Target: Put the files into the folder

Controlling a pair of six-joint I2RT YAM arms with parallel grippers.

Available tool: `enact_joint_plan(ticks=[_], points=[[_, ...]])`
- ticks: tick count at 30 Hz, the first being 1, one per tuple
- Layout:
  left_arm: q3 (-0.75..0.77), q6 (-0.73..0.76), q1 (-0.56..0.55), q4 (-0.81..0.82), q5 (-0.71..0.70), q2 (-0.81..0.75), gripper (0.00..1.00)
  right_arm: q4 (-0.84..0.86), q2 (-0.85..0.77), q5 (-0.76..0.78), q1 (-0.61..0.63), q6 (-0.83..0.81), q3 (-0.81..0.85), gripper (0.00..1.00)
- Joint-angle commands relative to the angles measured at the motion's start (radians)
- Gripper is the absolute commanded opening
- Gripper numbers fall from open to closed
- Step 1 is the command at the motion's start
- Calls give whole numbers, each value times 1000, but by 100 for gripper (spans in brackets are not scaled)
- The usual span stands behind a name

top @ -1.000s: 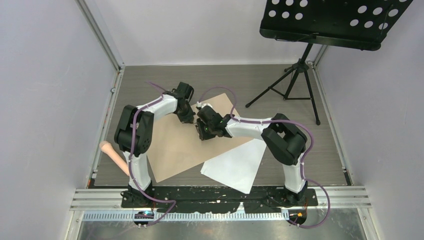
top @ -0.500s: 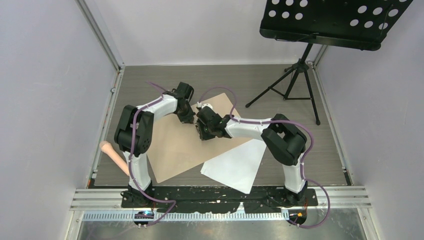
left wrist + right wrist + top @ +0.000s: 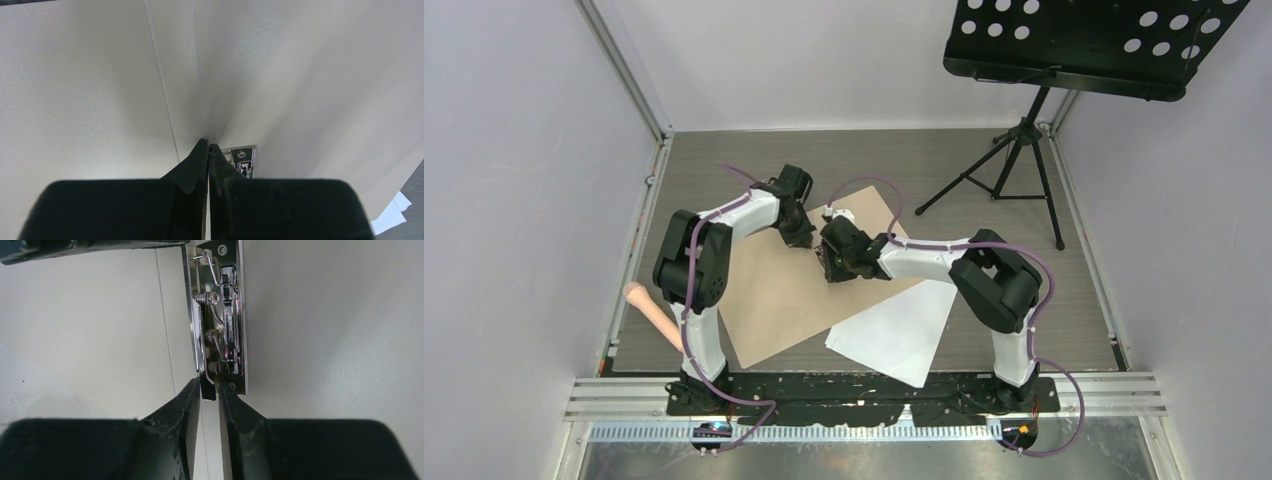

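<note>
Grey table (image 3: 1064, 300), open folder (image 3: 774, 300), right jaws slightly open at clip (image 3: 227, 330)

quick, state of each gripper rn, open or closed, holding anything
left gripper: shut, tips at the folder crease, nothing seen between them
right gripper: slightly open at the metal clip

Right tool (image 3: 210, 391) slightly open at chrome clip (image 3: 228, 325)

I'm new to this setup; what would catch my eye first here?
Both arms meet over the open brown folder mid-table, the right pincer slightly open at a chrome clip at its crease. A white sheet lies at the folder's near right edge, and a black music stand looms far right.
</note>
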Motion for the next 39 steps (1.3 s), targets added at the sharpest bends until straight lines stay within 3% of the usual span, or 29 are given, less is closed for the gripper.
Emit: enact_joint_plan(ticks=[1,13,39], points=[[5,31,-6,-65,-4,23,1,5,-46,-8,-12,29,-3,27],[8,34,-6,-68,-4,24,1,62,-85,-56,-37,61,-20,27],[13,35,-6,-71,-3,27,1,18,-27,-40,-13,40,-20,23]])
